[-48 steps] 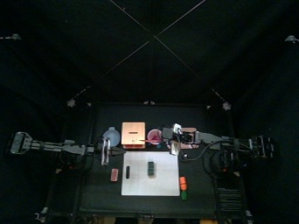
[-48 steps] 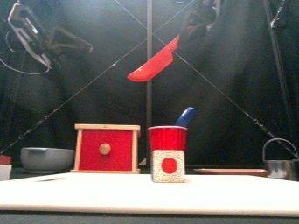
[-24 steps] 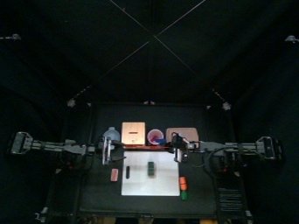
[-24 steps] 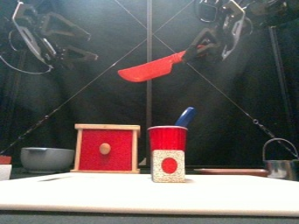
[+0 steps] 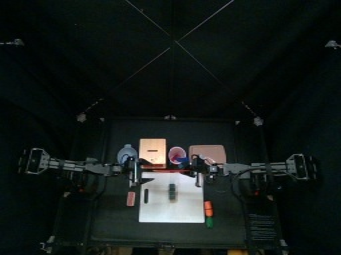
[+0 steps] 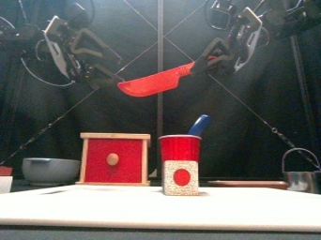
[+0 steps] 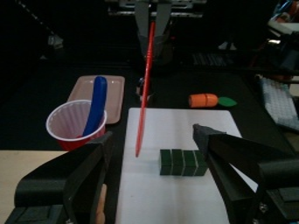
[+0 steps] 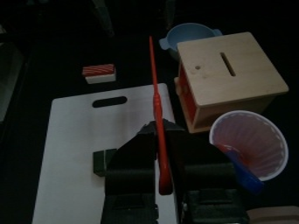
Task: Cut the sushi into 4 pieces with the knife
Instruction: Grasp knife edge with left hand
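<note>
Above the white cutting board, the right tool is clamped on the red knife, the left tool hangs with jaws apart, and the sushi roll lies on the board, apparently uncut, and the left tool must next take the knife by its blade.

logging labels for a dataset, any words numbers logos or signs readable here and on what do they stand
No text can be read in any view.
red cup: plain, no print.
wooden box: red front with a knob, no label.
sushi roll: a red round on its end, no lettering.
red knife: plain.
white cutting board: blank.
</note>
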Motion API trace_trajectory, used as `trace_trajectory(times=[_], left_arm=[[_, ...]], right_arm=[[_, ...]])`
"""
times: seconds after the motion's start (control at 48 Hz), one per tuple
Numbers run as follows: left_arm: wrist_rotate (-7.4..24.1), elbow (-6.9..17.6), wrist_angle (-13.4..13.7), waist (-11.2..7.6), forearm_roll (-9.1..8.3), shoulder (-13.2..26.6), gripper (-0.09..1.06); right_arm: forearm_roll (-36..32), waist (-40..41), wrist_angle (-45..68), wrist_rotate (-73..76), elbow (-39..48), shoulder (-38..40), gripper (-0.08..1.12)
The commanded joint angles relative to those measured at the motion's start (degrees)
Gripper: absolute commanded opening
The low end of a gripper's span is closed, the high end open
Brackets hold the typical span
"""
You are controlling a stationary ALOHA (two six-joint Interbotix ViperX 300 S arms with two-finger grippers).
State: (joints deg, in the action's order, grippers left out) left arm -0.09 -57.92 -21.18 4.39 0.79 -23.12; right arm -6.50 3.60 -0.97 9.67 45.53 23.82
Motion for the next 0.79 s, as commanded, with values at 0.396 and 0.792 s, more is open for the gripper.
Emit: trace_trajectory(times=[0.396,0.792], left_arm=[[0.26,3.87,1.23,1.85,-0.18,5.01,0.82],[0.35,3.96,1.23,1.85,-2.72,5.80,0.46]], right_arm=[[0.00,-0.35,0.62,0.09,-1.41,0.26,0.22],[0.53,-0.35,-0.70,0.26,-1.76,-1.85,0.22]])
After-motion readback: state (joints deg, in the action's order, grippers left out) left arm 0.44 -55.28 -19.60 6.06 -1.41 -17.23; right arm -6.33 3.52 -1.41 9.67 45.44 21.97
